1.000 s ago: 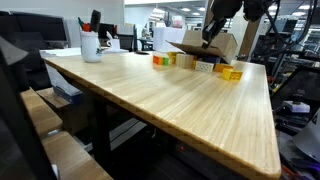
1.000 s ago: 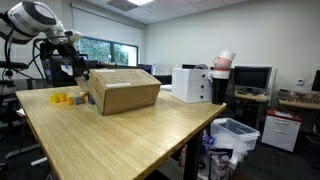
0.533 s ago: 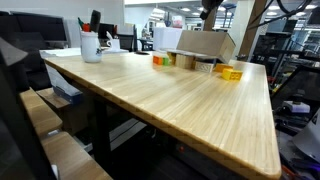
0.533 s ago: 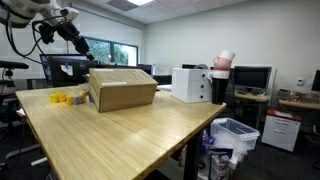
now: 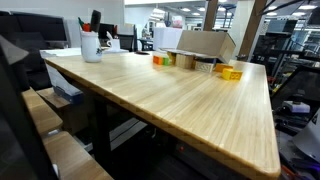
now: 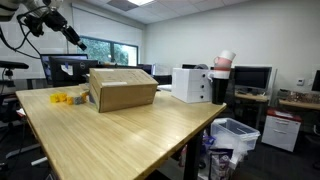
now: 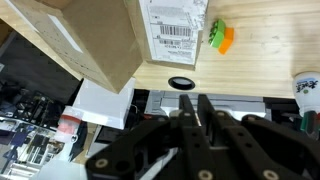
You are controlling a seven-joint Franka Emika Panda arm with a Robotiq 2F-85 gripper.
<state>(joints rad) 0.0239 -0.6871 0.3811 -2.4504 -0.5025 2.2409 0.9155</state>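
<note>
The tool (image 6: 80, 44) hangs high in the air, well above and apart from the cardboard box (image 6: 122, 90), touching nothing. In the wrist view the tool (image 7: 196, 106) has its fingers (image 7: 186, 115) drawn close together, all but closed, with nothing between them.

The cardboard box (image 5: 205, 45) stands on the far end of the wooden worktop (image 5: 170, 100), near the edge. From the wrist view the cardboard box (image 7: 100, 35) lies below the tool and off to one side, and a white shipping label (image 7: 172, 25) shows on its open flap.

Small coloured blocks lie around the box. A green and orange pair (image 7: 220, 36) sits just beside the labelled flap. In an exterior view a yellow and orange cluster (image 5: 230, 72) lies on one side of the box and another small cluster (image 5: 163, 60) on its other side.

A black ring (image 7: 182, 83) lies at the worktop's edge, between the box and the tool in the wrist view. A white mug (image 5: 91, 45) holding pens stands well apart at another corner.

Beyond the worktop are a white machine (image 6: 192, 85) and a lined bin (image 6: 232, 135).
</note>
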